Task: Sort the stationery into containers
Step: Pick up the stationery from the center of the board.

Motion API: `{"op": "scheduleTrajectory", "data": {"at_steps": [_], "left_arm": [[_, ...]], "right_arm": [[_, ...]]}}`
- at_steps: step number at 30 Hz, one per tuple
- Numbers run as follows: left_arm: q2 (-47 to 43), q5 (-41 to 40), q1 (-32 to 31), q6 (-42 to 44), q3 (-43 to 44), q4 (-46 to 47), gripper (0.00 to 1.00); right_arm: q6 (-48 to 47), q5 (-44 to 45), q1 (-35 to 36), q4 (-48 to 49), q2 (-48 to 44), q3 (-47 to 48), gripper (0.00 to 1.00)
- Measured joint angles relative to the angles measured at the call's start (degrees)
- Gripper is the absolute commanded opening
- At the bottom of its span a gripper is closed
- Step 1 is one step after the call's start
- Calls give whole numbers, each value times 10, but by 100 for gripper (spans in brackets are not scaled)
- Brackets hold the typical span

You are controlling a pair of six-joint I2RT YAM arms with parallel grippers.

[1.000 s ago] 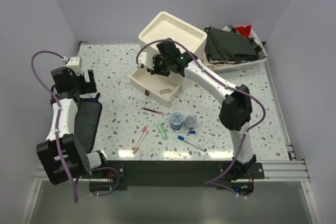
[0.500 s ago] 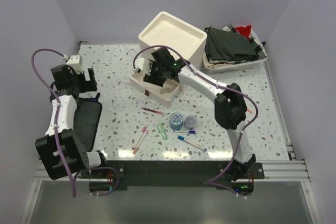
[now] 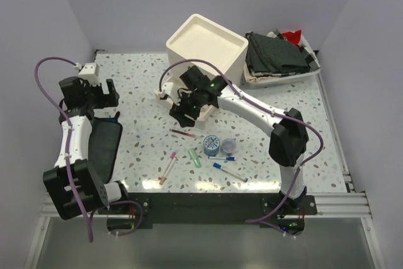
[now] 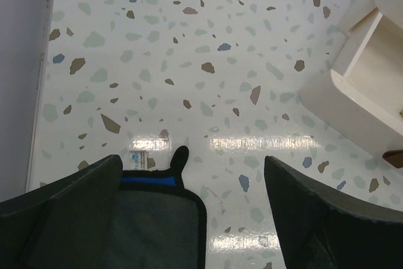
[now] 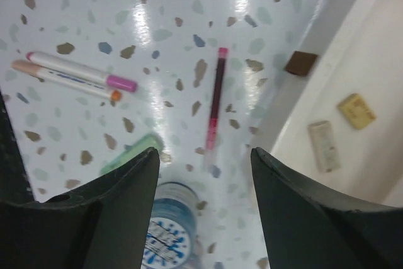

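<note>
**Top, left-wrist and right-wrist views of the sorting scene.** On the speckled table (image 3: 145, 86) the cabinet (image 3: 208, 45) is seen at 12 o'clock, with its lowest drawer (image 3: 204, 112) drawn out toward 7 o'clock. The tray (image 3: 283, 79) of dark cloths (image 3: 277, 53) is set at the cabinet's 3 o'clock. The right gripper (image 3: 181, 113) is held over the near edge of the drawer. In its wrist view the right gripper (image 5: 204, 152) is shown with jaws spread wide, the fingers (image 5: 82, 212) framing the table below. The stationery is spread at 6 o'clock of the drawer. The maroon pen (image 3: 184, 133) lies nearest it, and is seen lengthwise between the jaws in the wrist view (image 5: 216, 102). A roll (image 3: 211, 145) is found below, with a second roll (image 3: 228, 146) just at its 3 o'clock. The green piece (image 3: 194, 157) lies at 7 o'clock of the first roll. The pink pen (image 3: 170, 165) lies farther toward 8 o'clock, beside an orange pen (image 5: 63, 75). Two blue-capped pens (image 3: 230, 172) lie at 5 o'clock of the rolls. Two tan pieces (image 5: 357, 110) are seen inside the drawer, whose brown handle (image 5: 301, 63) projects from its front. The left gripper (image 3: 107, 92) is held at 9 o'clock of the drawer, well apart from it, with jaws likewise wide (image 4: 193, 159). It is held above the far end of a dark pad (image 4: 157, 225).
</note>
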Motion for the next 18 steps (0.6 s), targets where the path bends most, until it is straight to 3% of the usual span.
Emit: {"op": "scheduleTrajectory", "data": {"at_steps": [9,18], "left_arm": [[1,-2,0,5,7,-15,99],[-9,2,0,7,9,-40,99]], "right_arm": [[227,91,120,9,3,-102,65],[323,177,110,11,14,-149,64]]}}
